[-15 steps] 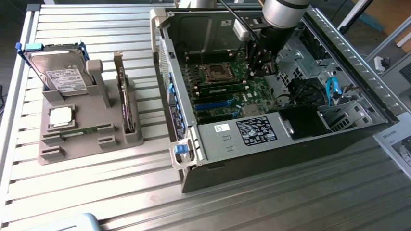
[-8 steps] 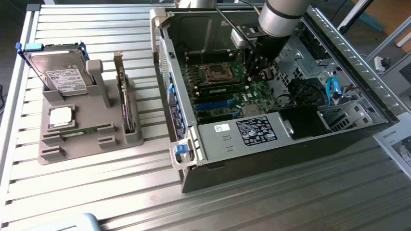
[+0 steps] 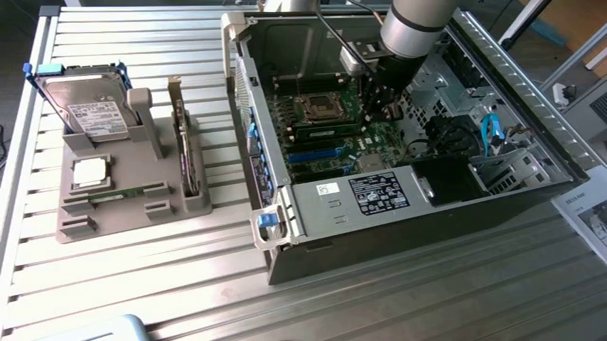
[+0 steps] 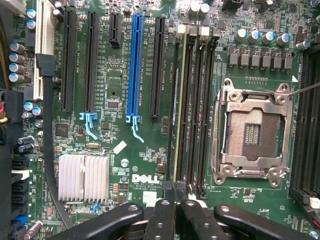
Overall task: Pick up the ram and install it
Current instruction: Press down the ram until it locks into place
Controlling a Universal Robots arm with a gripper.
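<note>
Ram stands on edge in a long memory slot on the motherboard, seen from above as a thin green line running the slot's length. It sits in the slot nearest the row of expansion slots. 3 more black memory slots lie beside it, between it and the CPU socket. In the exterior view a narrow green strip shows at the same place, just below the socket.

At one end of the stick, the gripper has its 2 dark fingers pressed together, with nothing visible between them. The tips are right at the slot's end clip; whether they touch the stick cannot be told. In the exterior view the arm reaches down into the open computer case, and its dark lower end is over the board.

Beyond the ram on the other side are black expansion slots and 1 blue slot with a light-blue latch. A finned silver heatsink sits near the white DELL lettering. A black cable curves past it.

The case lies on its side on a slatted metal table, with a labelled metal box along its near wall. Well apart, toward the exterior view's left, is a grey holder. It carries a silver hard drive leaning at the back, an expansion card standing upright, a small square chip, and a short green strip lying flat.
</note>
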